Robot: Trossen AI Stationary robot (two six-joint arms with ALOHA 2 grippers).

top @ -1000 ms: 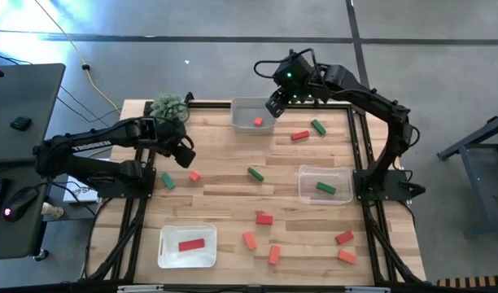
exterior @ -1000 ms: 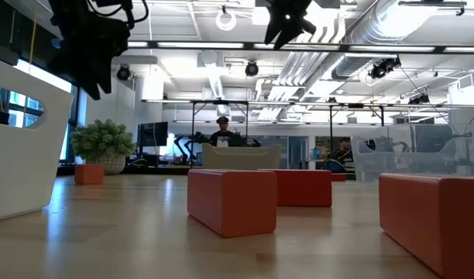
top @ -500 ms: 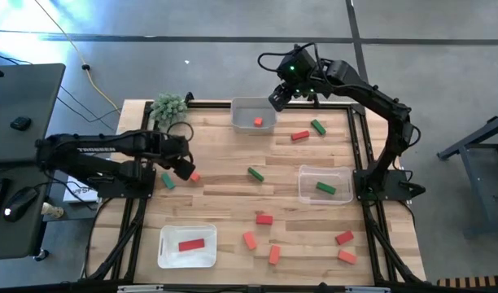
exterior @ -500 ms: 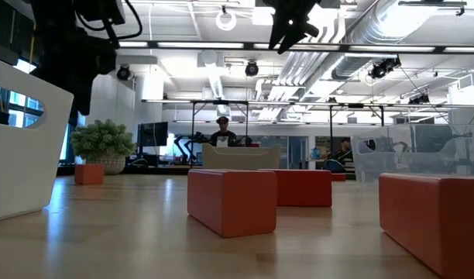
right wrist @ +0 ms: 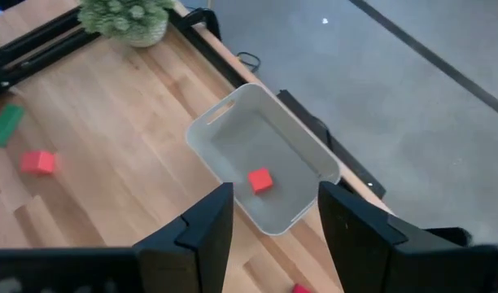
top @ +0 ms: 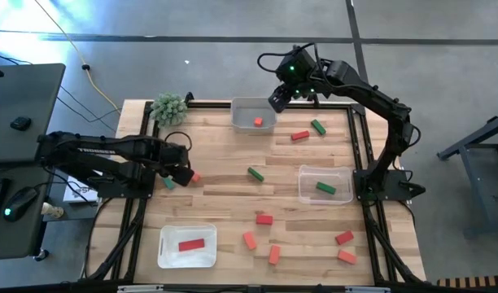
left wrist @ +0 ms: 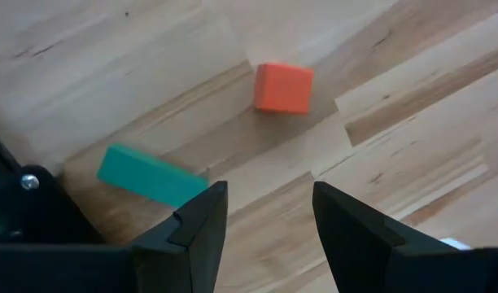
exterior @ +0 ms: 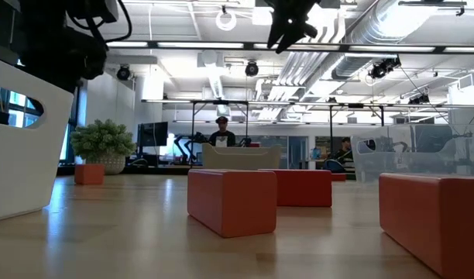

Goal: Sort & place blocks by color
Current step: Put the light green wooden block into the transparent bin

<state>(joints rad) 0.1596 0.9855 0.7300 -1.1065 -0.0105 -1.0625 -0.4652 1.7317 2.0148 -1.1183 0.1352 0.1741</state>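
Small red, orange and green blocks lie scattered on the wooden table. My left gripper point(top: 182, 173) point(left wrist: 269, 212) hangs open, pointing down, just above the table's left side. A small orange block point(top: 195, 177) point(left wrist: 283, 87) and a green block point(top: 168, 182) point(left wrist: 151, 176) lie flat on the wood beside it, and neither is between the fingers. My right gripper point(top: 277, 99) point(right wrist: 273, 212) is open and held high over the far tray point(top: 253, 115) point(right wrist: 265, 163). That tray has one orange block point(right wrist: 260, 180) on its floor.
A white tray point(top: 187, 255) at the near left holds a red block point(top: 191, 243). A clear tray point(top: 325, 174) at the right holds a green block point(top: 325, 188). Loose blocks lie mid-table point(top: 255, 173), far right point(top: 299, 136) and along the near edge point(top: 274, 255). A spiky plant point(top: 169, 107) stands at the far left corner.
My left gripper has swung toward the table's near edge and come down, rolling at the wrist. It now hangs close over the green and orange blocks at the left and is still open. No block has moved.
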